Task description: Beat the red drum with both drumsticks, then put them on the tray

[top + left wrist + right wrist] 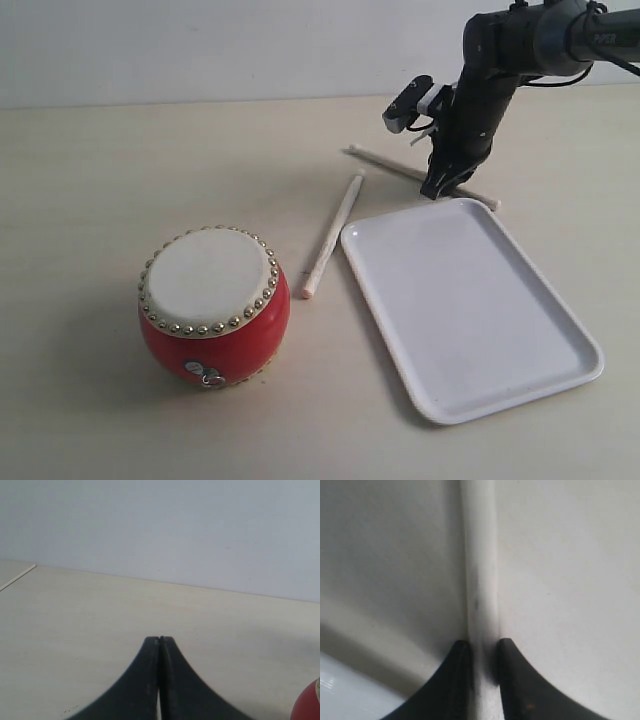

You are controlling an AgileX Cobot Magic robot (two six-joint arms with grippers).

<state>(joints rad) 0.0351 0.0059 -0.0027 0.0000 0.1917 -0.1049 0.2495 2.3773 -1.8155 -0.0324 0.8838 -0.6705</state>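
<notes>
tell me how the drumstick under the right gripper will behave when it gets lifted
The drumstick looks round and smooth, so it would probably roll on the table if nudged. Thin straight wood, it is likely stiff and light. Pinched at one narrow spot by the right gripper, it may pivot.

Left hand point(159, 640) closed; right hand point(484, 644) lowered, pinching a drumstick point(480, 555)
</notes>
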